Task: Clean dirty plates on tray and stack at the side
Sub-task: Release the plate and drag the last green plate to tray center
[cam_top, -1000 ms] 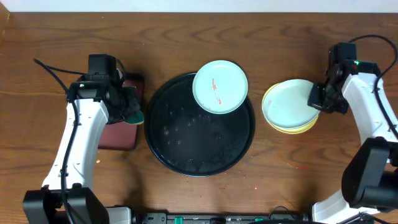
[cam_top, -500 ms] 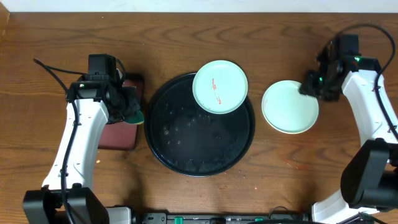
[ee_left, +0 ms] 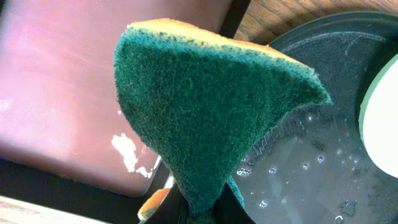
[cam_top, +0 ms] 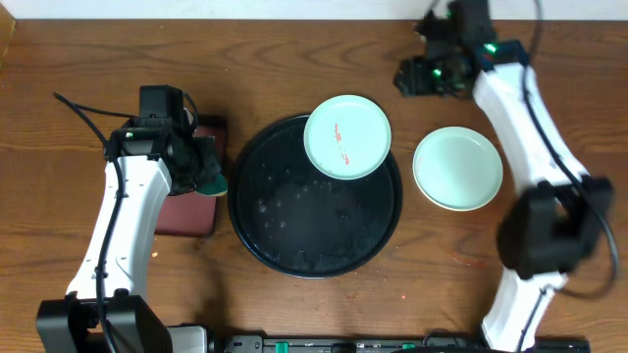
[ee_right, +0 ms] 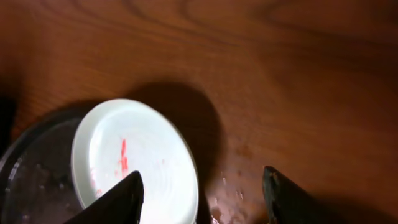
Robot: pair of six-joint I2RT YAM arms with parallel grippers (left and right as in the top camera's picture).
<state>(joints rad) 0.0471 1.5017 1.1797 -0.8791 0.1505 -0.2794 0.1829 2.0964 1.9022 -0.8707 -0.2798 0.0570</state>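
A teal plate point(cam_top: 346, 136) with a red smear rests on the far right rim of the round black tray point(cam_top: 285, 226). The right wrist view shows the same plate point(ee_right: 134, 162) and tray point(ee_right: 37, 180). A clean teal plate point(cam_top: 457, 169) lies on the table right of the tray. My right gripper point(cam_top: 410, 78) hangs open and empty above the wood beyond both plates; its fingers point(ee_right: 118, 202) are not yet at the smeared plate's right edge. My left gripper point(cam_top: 208, 175) is shut on a green and yellow sponge point(ee_left: 211, 118) at the tray's left edge.
A rectangular tray with a reddish-brown inside point(cam_top: 186, 211) lies under the left arm, just left of the black tray; it also fills the left of the left wrist view point(ee_left: 62, 93). Water drops sit on the black tray's floor point(ee_left: 311, 168).
The right gripper let go of the clean teal plate, which settled flat on the side stack. It opened and swung up and left toward the smeared plate. The left arm stayed still.
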